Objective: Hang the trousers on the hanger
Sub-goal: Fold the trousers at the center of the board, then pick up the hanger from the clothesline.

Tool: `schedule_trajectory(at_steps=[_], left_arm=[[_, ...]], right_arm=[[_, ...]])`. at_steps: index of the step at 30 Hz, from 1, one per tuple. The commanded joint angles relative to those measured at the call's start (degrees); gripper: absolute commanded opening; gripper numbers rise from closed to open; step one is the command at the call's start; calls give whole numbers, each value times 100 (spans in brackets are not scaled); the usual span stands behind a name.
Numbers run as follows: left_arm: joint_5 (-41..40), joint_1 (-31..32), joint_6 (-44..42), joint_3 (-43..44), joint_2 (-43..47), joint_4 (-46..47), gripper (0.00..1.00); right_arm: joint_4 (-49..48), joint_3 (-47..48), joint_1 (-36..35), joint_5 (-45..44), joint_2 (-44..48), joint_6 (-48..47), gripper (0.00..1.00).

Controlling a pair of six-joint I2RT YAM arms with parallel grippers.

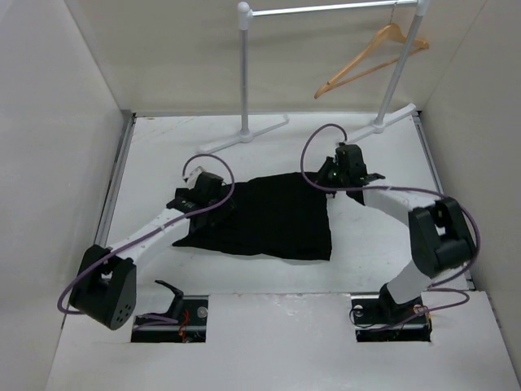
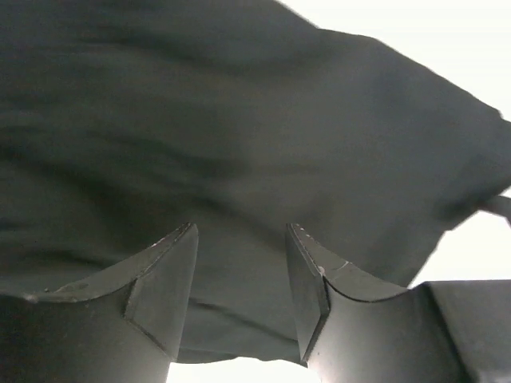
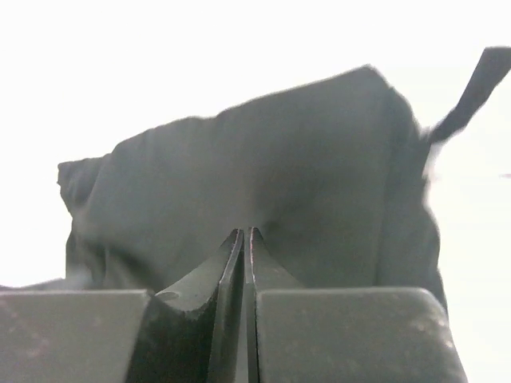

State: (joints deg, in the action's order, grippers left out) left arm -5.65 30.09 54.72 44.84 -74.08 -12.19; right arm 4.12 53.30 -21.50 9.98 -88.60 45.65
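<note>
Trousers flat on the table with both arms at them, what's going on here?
The two arms are working on the black trousers, which lie folded on the table. The right gripper is shut above the cloth at their far right corner. The left gripper is open over the left edge, gripping nothing. The wooden hanger hangs untouched on the metal rail at the back, so nothing is on it yet.

Robot lab cell: white walls [image 1: 49, 122], white table [image 1: 366, 240], left arm [image 1: 146, 232], right arm [image 1: 399, 204], small clothes rail [image 1: 326, 10].
</note>
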Motion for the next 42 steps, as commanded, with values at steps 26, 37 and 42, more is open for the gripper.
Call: schedule_trajectory(at_steps=[26,37,42], left_arm=[[47,-1704,-655,-126,2057,-1700,43],[-209,-421,-831,886,703,-812,9],[81,-368,-796,781,509,-557,24]], right_arm=[[404,620,862,804,728,-249,53],[826,4088,1363,163,-252,-636,31],[1301,5873,1635,-57,-1544,-628,57]])
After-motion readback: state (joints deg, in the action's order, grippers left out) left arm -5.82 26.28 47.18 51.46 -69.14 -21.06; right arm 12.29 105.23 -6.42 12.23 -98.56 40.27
